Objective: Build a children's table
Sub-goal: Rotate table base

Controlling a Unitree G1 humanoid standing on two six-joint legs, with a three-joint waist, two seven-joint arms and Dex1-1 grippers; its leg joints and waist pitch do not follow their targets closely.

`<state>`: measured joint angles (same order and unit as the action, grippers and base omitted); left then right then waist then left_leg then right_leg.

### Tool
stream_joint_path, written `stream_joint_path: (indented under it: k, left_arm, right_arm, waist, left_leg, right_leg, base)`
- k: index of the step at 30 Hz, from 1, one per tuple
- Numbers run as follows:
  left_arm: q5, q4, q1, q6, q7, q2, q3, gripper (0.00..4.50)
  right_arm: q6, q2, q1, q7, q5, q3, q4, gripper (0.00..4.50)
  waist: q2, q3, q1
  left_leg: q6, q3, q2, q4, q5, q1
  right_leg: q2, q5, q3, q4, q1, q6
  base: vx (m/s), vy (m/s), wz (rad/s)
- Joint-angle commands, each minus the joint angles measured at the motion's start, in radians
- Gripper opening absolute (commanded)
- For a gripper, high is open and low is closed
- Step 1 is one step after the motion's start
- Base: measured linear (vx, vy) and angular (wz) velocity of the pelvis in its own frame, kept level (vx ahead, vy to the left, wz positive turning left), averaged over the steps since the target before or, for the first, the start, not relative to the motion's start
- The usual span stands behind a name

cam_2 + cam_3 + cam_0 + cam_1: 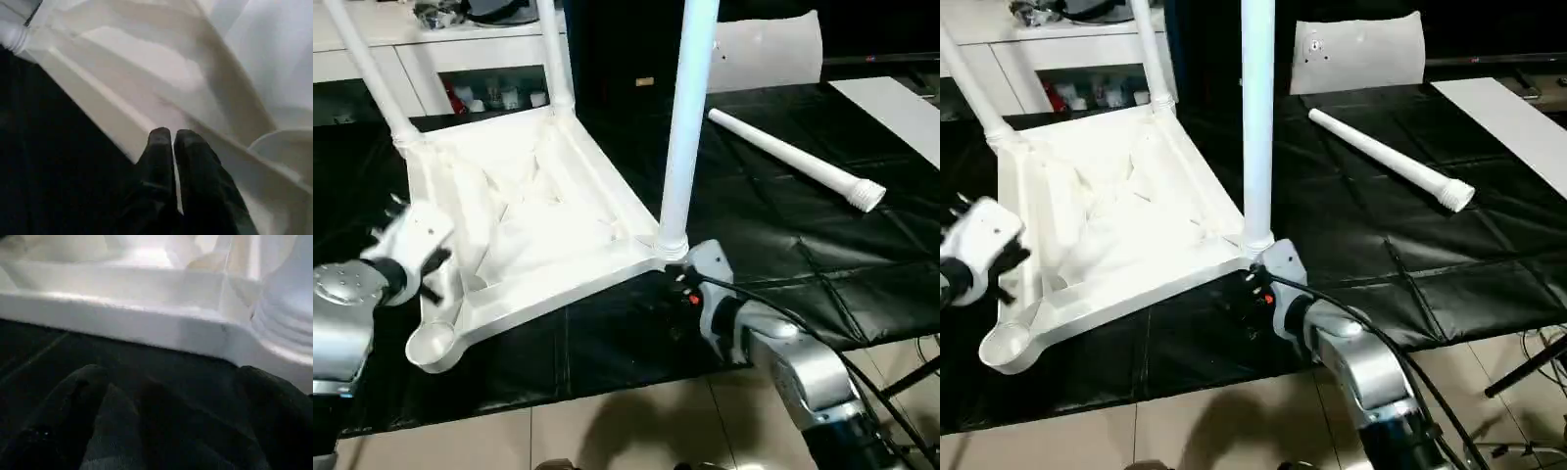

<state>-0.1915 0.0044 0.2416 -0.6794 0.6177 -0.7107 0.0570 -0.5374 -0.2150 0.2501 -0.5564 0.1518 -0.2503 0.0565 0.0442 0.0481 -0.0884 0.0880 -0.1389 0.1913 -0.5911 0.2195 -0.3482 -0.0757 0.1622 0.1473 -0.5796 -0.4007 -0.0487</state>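
No legible writing anywhere. The children's table (538,225) lies upside down on the black-covered work table (822,264), three legs standing up in their sockets; the near-left socket (431,345) is open. A loose leg (798,159) lies apart to the right. Tile floor (626,431) below the near edge; white cabinet (460,59) behind. Left gripper (172,142) has its fingers pressed together over the tabletop's rim, holding nothing. Right gripper (171,377) is spread wide, just beside the near-right corner.

Silver forearms (808,377), white wrist housings — black cable, black fingers (161,147).
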Motion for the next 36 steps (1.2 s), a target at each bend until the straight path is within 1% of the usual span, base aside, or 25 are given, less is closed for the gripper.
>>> stream_joint_path:
  k: [1,3,4,8,9,12,14,15,16,17,18,19,20,21,22,23,24,25,26,27,29,30,33,35,36]
  left_arm:
    - [0.004,-0.009,-0.013,-0.027,0.02,-0.017,-0.031,0.05]
    - [-0.008,0.0,-0.02,-0.029,0.026,-0.024,-0.045,0.05]
    - [-0.022,0.013,-0.028,-0.029,0.028,-0.033,-0.059,0.05]
    - [0.005,0.011,-0.035,-0.032,0.06,-0.024,-0.064,0.05]
    - [0.015,0.013,-0.035,-0.033,0.066,-0.021,-0.067,0.05]
    - [0.02,0.028,-0.045,-0.04,0.103,-0.04,-0.104,0.05]
    - [0.03,0.014,-0.059,-0.054,0.139,-0.061,-0.129,0.05]
    - [0.039,0.004,-0.063,-0.061,0.153,-0.065,-0.133,0.05]
    - [0.06,-0.019,-0.071,-0.078,0.185,-0.071,-0.141,0.05]
    - [0.085,-0.044,-0.08,-0.087,0.221,-0.075,-0.147,0.05]
    - [0.135,-0.086,-0.094,-0.099,0.287,-0.078,-0.158,0.05]
    - [0.15,-0.1,-0.098,-0.104,0.306,-0.078,-0.161,0.05]
    - [0.178,-0.127,-0.108,-0.103,0.348,-0.084,-0.175,0.05]
    - [0.204,-0.15,-0.116,-0.101,0.386,-0.09,-0.19,0.05]
    - [0.206,-0.152,-0.117,-0.098,0.39,-0.09,-0.192,0.05]
    - [0.214,-0.156,-0.119,-0.09,0.403,-0.091,-0.197,0.05]
    - [0.238,-0.168,-0.118,-0.099,0.423,-0.082,-0.204,0.05]
    - [0.257,-0.183,-0.116,-0.092,0.444,-0.077,-0.214,0.05]
    - [0.269,-0.194,-0.115,-0.089,0.457,-0.075,-0.222,0.05]
    - [0.293,-0.22,-0.109,-0.109,0.473,-0.066,-0.232,0.05]
    - [0.301,-0.23,-0.107,-0.113,0.479,-0.063,-0.236,0.05]
    - [0.312,-0.233,-0.083,-0.125,0.463,-0.025,-0.238,0.05]
    - [0.321,-0.216,-0.046,-0.129,0.444,0.021,-0.243,0.05]
    - [0.333,-0.207,-0.011,-0.136,0.435,0.055,-0.251,0.05]
    - [0.336,-0.198,0.01,-0.133,0.432,0.071,-0.261,0.05]
  right_arm:
    - [-0.01,0.0,0.027,-0.005,-0.017,-0.018,0.021,4.5]
    - [-0.002,0.005,0.039,-0.003,-0.024,-0.022,0.042,4.5]
    - [0.016,0.016,0.06,-0.001,-0.033,-0.025,0.077,4.5]
    - [0.06,0.048,0.102,0.023,-0.046,-0.017,0.152,4.5]
    - [0.067,0.053,0.111,0.029,-0.048,-0.016,0.168,4.5]
    - [0.095,0.074,0.147,0.053,-0.056,-0.012,0.231,4.5]
    - [0.11,0.086,0.169,0.06,-0.059,-0.011,0.269,4.5]
    - [0.117,0.089,0.176,0.062,-0.061,-0.01,0.279,4.5]
    - [0.135,0.099,0.191,0.067,-0.066,-0.006,0.306,4.5]
    - [0.149,0.108,0.206,0.071,-0.067,0.0,0.333,4.5]
    - [0.175,0.123,0.232,0.081,-0.07,0.009,0.381,4.5]
    - [0.183,0.127,0.241,0.085,-0.071,0.013,0.398,4.5]
    - [0.196,0.134,0.256,0.089,-0.073,0.015,0.428,4.5]
    - [0.212,0.14,0.273,0.094,-0.077,0.016,0.462,4.5]
    - [0.214,0.141,0.275,0.094,-0.077,0.016,0.466,4.5]
    - [0.219,0.144,0.28,0.096,-0.078,0.016,0.476,4.5]
    - [0.231,0.151,0.294,0.099,-0.079,0.017,0.502,4.5]
    - [0.243,0.156,0.304,0.101,-0.081,0.017,0.522,4.5]
    - [0.251,0.159,0.311,0.102,-0.081,0.016,0.535,4.5]
    - [0.268,0.167,0.324,0.102,-0.086,0.02,0.563,4.5]
    - [0.274,0.169,0.329,0.101,-0.088,0.021,0.572,4.5]
    - [0.295,0.178,0.344,0.1,-0.096,0.028,0.605,4.5]
    - [0.306,0.183,0.354,0.099,-0.099,0.034,0.623,4.5]
    - [0.316,0.184,0.361,0.1,-0.1,0.036,0.639,4.5]
    - [0.325,0.186,0.367,0.1,-0.101,0.037,0.653,4.5]
  waist:
    - [0.02,-0.061,0.002]
    - [0.02,-0.06,0.002]
    - [0.02,-0.061,0.001]
    - [0.02,-0.062,0.001]
    - [0.018,-0.063,0.002]
    - [0.021,-0.064,0.001]
    - [0.021,-0.064,0.002]
    - [0.022,-0.061,0.005]
    - [0.022,-0.063,0.004]
    - [0.018,-0.061,0.006]
    - [0.02,-0.062,0.006]
    - [0.022,-0.06,0.007]
    - [0.021,-0.06,0.009]
    - [0.023,-0.062,0.008]
    - [0.021,-0.062,0.011]
    - [0.021,-0.062,0.012]
    - [0.017,-0.063,0.014]
    - [0.016,-0.063,0.018]
    - [0.013,-0.062,0.021]
    - [0.015,-0.062,0.023]
    - [0.015,-0.06,0.029]
    - [0.014,-0.06,0.033]
    - [0.014,-0.059,0.032]
    - [0.012,-0.059,0.033]
    - [0.017,-0.059,0.034]
  left_leg:
    - [-0.043,0.008,0.037,0.069,0.119,-0.005]
    - [-0.042,0.007,0.036,0.069,0.136,-0.004]
    - [-0.041,0.008,0.036,0.069,0.136,-0.004]
    - [-0.037,0.008,0.037,0.069,0.134,-0.003]
    - [-0.035,0.008,0.038,0.069,0.127,-0.003]
    - [-0.035,0.007,0.038,0.068,0.122,-0.002]
    - [-0.033,0.009,0.039,0.07,0.131,-0.002]
    - [-0.03,0.008,0.039,0.072,0.147,-0.003]
    - [-0.024,0.008,0.039,0.071,0.153,-0.001]
    - [-0.025,0.008,0.038,0.072,0.156,-0.003]
    - [-0.019,0.009,0.04,0.073,0.162,-0.004]
    - [-0.017,0.007,0.04,0.073,0.174,0.002]
    - [-0.015,0.007,0.04,0.072,0.169,0.001]
    - [-0.014,0.007,0.04,0.073,0.159,0.0]
    - [-0.017,0.005,0.037,0.072,0.15,-0.002]
    - [-0.019,0.005,0.037,0.071,0.148,-0.002]
    - [-0.027,0.003,0.034,0.069,0.129,-0.005]
    - [-0.032,0.003,0.034,0.069,0.121,-0.006]
    - [-0.034,0.002,0.033,0.068,0.121,-0.007]
    - [-0.036,0.003,0.033,0.068,0.125,-0.006]
    - [-0.036,0.003,0.034,0.068,0.134,-0.006]
    - [-0.034,0.001,0.034,0.067,0.141,-0.006]
    - [-0.033,0.0,0.033,0.065,0.144,-0.004]
    - [-0.032,0.0,0.032,0.065,0.149,-0.007]
    - [-0.033,0.0,0.03,0.063,0.158,-0.005]
  right_leg:
    - [-0.077,0.225,-0.07,0.06,0.063,-0.128]
    - [-0.078,0.246,-0.07,0.065,0.062,-0.124]
    - [-0.078,0.246,-0.07,0.063,0.062,-0.123]
    - [-0.079,0.239,-0.07,0.063,0.061,-0.129]
    - [-0.08,0.226,-0.071,0.059,0.062,-0.135]
    - [-0.079,0.205,-0.072,0.056,0.06,-0.146]
    - [-0.081,0.211,-0.072,0.055,0.061,-0.148]
    - [-0.08,0.225,-0.072,0.057,0.062,-0.146]
    - [-0.083,0.226,-0.073,0.056,0.062,-0.149]
    - [-0.082,0.233,-0.073,0.057,0.064,-0.149]
    - [-0.089,0.242,-0.074,0.054,0.064,-0.158]
    - [-0.085,0.255,-0.074,0.059,0.06,-0.161]
    - [-0.085,0.247,-0.076,0.057,0.06,-0.164]
    - [-0.084,0.229,-0.076,0.054,0.062,-0.17]
    - [-0.081,0.208,-0.075,0.05,0.063,-0.175]
    - [-0.082,0.205,-0.076,0.051,0.063,-0.175]
    - [-0.082,0.191,-0.076,0.047,0.067,-0.177]
    - [-0.082,0.192,-0.076,0.047,0.067,-0.178]
    - [-0.081,0.198,-0.075,0.048,0.067,-0.177]
    - [-0.083,0.216,-0.075,0.049,0.068,-0.176]
    - [-0.081,0.242,-0.074,0.052,0.068,-0.172]
    - [-0.081,0.257,-0.075,0.052,0.068,-0.168]
    - [-0.079,0.273,-0.075,0.055,0.066,-0.166]
    - [-0.079,0.281,-0.074,0.055,0.068,-0.163]
    - [-0.078,0.298,-0.074,0.056,0.066,-0.159]
  base:
    - [0.0,0.0,0.0]
    - [0.0,0.0,0.0]
    - [0.0,0.0,0.0]
    - [0.0,0.0,0.0]
    - [0.0,0.0,0.0]
    - [0.0,0.0,0.0]
    - [0.0,0.0,0.0]
    - [0.0,0.0,0.0]
    - [0.0,0.0,0.0]
    - [0.0,0.0,0.0]
    - [0.0,0.0,0.0]
    - [0.0,0.0,0.0]
    - [0.0,0.0,0.0]
    - [0.0,0.0,0.0]
    - [0.0,0.0,0.0]
    - [0.0,0.0,0.0]
    - [0.0,0.0,0.0]
    - [0.0,0.0,0.0]
    - [0.0,0.0,0.0]
    - [0.0,0.0,0.0]
    - [0.0,0.0,0.0]
    - [0.0,0.0,0.0]
    - [0.0,0.0,0.0]
    - [0.0,0.0,0.0]
    - [0.0,0.0,0.0]
